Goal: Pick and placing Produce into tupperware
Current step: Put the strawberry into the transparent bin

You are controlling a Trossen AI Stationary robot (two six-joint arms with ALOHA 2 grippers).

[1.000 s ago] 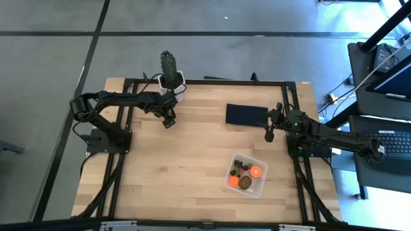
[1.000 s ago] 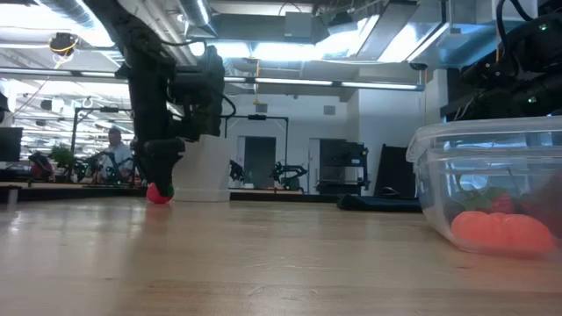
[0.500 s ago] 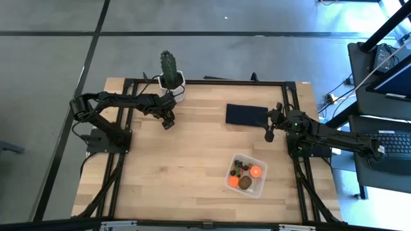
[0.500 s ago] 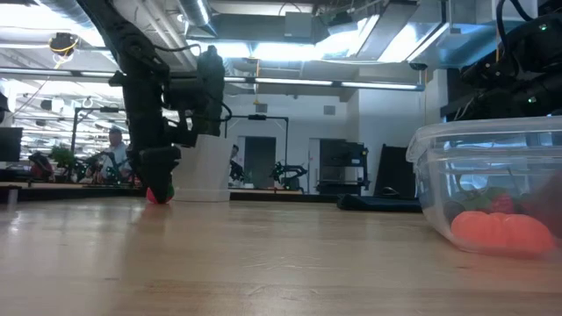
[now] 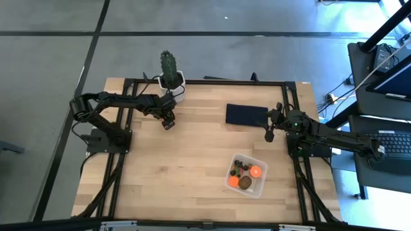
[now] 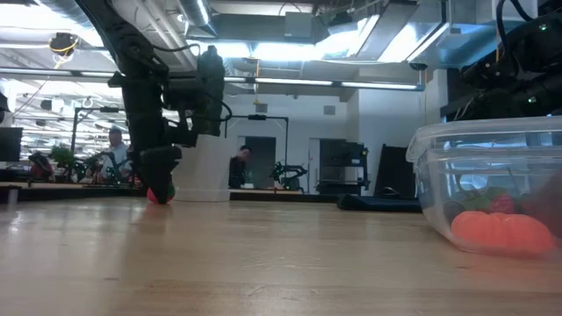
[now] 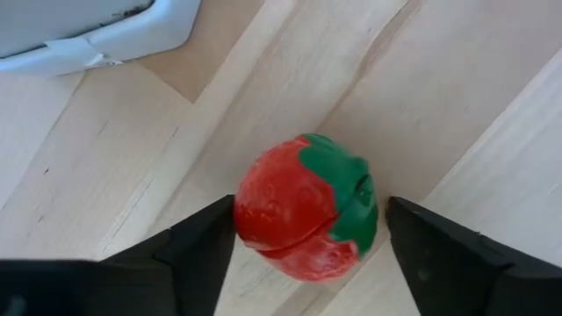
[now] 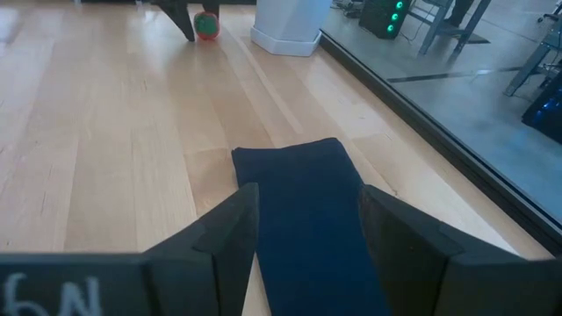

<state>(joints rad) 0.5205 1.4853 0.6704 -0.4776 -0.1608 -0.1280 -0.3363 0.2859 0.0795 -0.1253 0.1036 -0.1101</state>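
Left gripper (image 7: 307, 254), jaws spread astride the strawberry (image 7: 306, 206) on the table (image 5: 192, 160); the round fruit may roll aside if the jaws close unevenly.

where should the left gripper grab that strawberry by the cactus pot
Across the strawberry's red body, coming from above. It lies on its side, green cap sideways, and the left gripper's open fingers already straddle its rounded flanks, so closing there is likely steadiest.
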